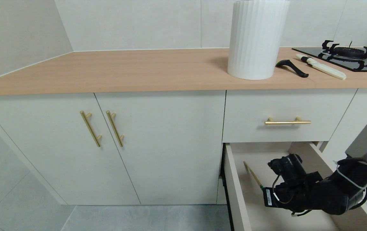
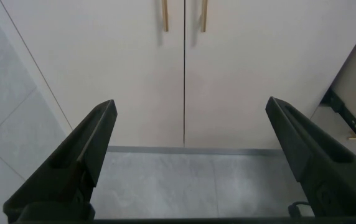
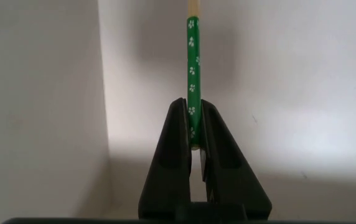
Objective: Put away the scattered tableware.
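The right gripper (image 3: 192, 112) was clamped on the green end of a chopstick (image 3: 192, 56) inside the open drawer (image 1: 234, 186), at 5 o'clock in the head view; released tilted, it could, I judge, catch on the close drawer wall; the left gripper (image 2: 190, 106) hung wide apart, holding nothing; at 2 o'clock a knife (image 1: 322, 68) lay on the counter (image 1: 138, 70) near a white canister (image 1: 255, 38).

I face a home kitchen. A wood-look countertop (image 1: 138, 69) runs along pale tiled walls (image 1: 132, 22), with a black gas hob (image 1: 350, 52) at its far right and a knife (image 1: 322, 67) lying nearby. Below are white cabinet doors (image 1: 42, 144) with brass bar handles (image 1: 90, 128) and an open drawer (image 1: 233, 186).
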